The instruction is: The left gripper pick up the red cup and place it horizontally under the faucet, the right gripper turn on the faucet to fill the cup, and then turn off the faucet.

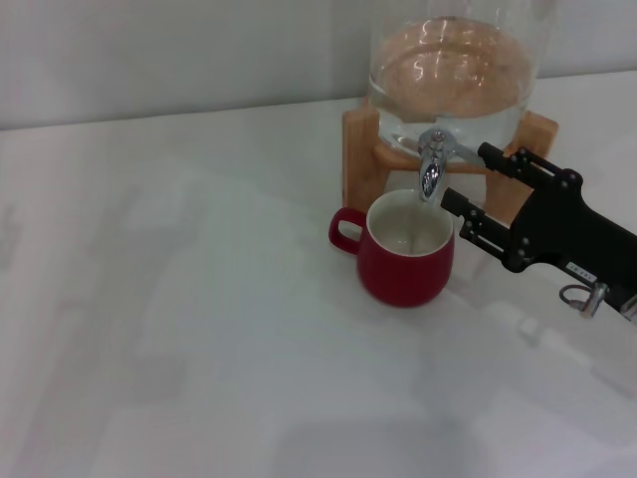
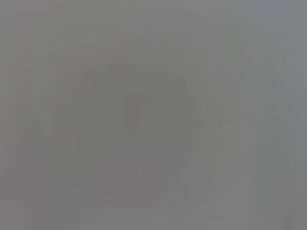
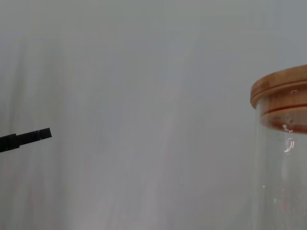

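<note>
The red cup (image 1: 403,259) stands upright on the white table, its open mouth right under the faucet (image 1: 432,164) and its loop handle pointing to the left. The chrome faucet sticks out of the clear glass dispenser (image 1: 450,75) on its wooden stand (image 1: 360,159). My right gripper (image 1: 464,174) is open just right of the faucet and the cup's rim, with one finger tip close to the faucet's lever and touching neither. One black fingertip (image 3: 29,138) shows in the right wrist view. My left gripper is out of view; the left wrist view is plain grey.
The white table (image 1: 179,319) stretches to the left and front of the cup. The dispenser's wooden lid (image 3: 280,96) and glass wall show in the right wrist view. A pale wall stands behind the table.
</note>
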{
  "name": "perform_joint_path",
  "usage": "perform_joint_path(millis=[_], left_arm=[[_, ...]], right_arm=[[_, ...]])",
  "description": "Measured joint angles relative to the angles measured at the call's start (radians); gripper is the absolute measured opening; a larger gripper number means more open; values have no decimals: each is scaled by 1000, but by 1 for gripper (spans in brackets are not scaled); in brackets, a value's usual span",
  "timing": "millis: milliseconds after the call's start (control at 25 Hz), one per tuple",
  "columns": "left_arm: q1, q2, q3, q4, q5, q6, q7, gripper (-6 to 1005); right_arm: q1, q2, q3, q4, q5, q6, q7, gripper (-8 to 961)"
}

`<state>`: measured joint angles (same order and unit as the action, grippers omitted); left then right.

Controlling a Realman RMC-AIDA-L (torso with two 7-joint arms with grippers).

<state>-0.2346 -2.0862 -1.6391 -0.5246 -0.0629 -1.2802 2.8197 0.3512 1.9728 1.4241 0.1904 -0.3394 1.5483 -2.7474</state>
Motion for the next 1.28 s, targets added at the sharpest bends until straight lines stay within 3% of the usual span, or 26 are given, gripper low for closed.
perform_joint_path(millis=[1280], left_arm=[[11, -2, 13, 2, 1, -32, -2, 753]], right_arm=[[9, 14, 55, 0, 11, -19, -11, 617]])
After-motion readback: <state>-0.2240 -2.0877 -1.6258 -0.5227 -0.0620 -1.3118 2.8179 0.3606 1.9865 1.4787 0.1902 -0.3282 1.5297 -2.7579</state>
